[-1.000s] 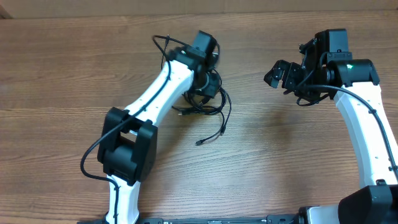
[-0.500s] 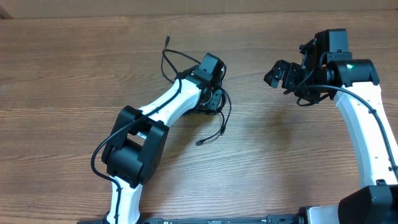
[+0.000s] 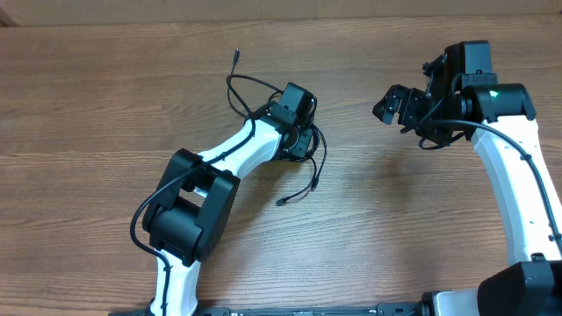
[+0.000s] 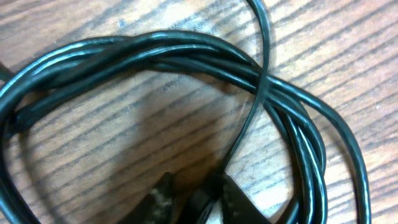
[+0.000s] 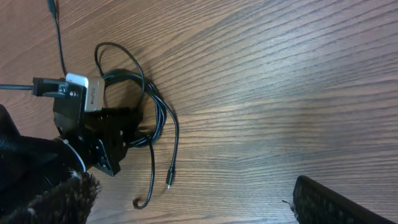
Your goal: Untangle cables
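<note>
My left claw point(image 4: 198, 200) is sitting low over the cables point(image 4: 186, 46), which are lying in a looped bundle on the table point(image 3: 88, 105), directly under and just ahead of its tips. Its fingers point(image 4: 163, 198) are standing narrow, and one thin strand is running down from the bundle and passing between them, not yet pinched. The remaining strands are curving in a twisted loop beyond the fingertips, resting on the wood. From above, one loose end point(image 3: 281, 202) is trailing out on the near side of the claw, and another strand is arching away on the far side. My right claw point(image 3: 392, 107) is hovering well apart to the right, jaws spread wide, gripping nothing and touching no cable.
</note>
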